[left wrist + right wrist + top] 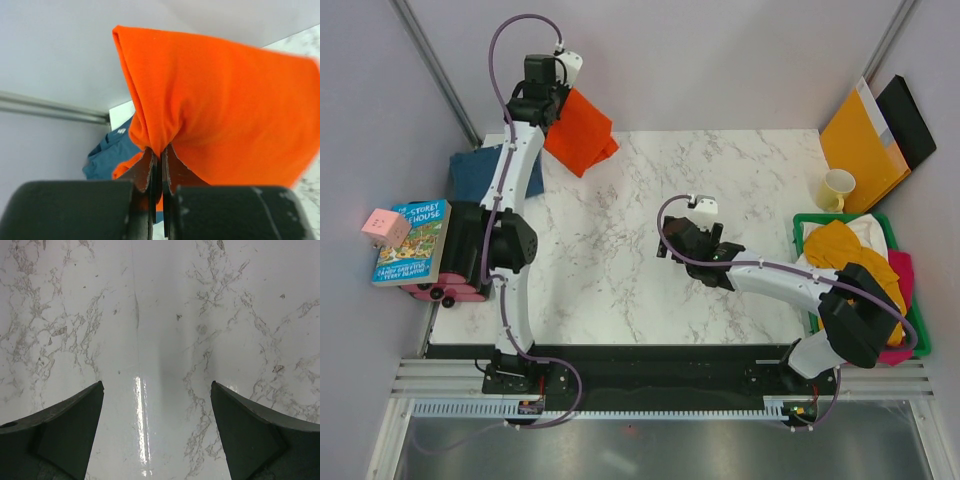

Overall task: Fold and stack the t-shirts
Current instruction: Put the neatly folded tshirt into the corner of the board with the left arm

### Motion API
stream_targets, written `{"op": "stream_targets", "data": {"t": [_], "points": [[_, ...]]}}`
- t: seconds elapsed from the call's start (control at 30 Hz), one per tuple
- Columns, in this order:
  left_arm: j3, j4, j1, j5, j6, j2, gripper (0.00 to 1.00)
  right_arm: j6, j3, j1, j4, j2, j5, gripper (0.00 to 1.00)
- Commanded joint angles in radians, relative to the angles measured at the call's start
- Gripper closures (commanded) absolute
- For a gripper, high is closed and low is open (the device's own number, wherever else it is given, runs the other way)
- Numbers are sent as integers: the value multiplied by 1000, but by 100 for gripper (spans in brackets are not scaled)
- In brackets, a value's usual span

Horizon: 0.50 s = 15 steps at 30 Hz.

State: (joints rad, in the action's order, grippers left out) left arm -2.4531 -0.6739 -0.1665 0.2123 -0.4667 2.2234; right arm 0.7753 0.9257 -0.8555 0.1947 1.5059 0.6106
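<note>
left claw (161,151) — orange-red t-shirt (582,130) pinched, far table (620,270) edge | right claw (156,386) — agape

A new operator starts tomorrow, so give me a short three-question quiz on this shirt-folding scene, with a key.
1. True or false: the left gripper is shut on the orange-red shirt.
2. The right gripper is: A) open above the bare table B) shut on a shirt C) out of view.
3. Fill in: the teal-blue shirt lies at the table's far ____ corner.
Key: 1 true; 2 A; 3 left.
</note>
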Motion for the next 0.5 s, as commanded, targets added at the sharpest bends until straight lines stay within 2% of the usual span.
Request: {"op": "stream_targets", "data": {"t": [0.0, 0.27, 0.47], "points": [[-14, 36, 67, 79, 22, 31, 98, 27, -11, -4, -5, -33, 29, 5], [111, 66, 102, 82, 16, 67, 98, 36, 13, -7, -5, 2, 14, 5], [108, 66, 98, 64, 28, 47, 98, 36, 27, -10, -6, 20, 12, 5]]}}
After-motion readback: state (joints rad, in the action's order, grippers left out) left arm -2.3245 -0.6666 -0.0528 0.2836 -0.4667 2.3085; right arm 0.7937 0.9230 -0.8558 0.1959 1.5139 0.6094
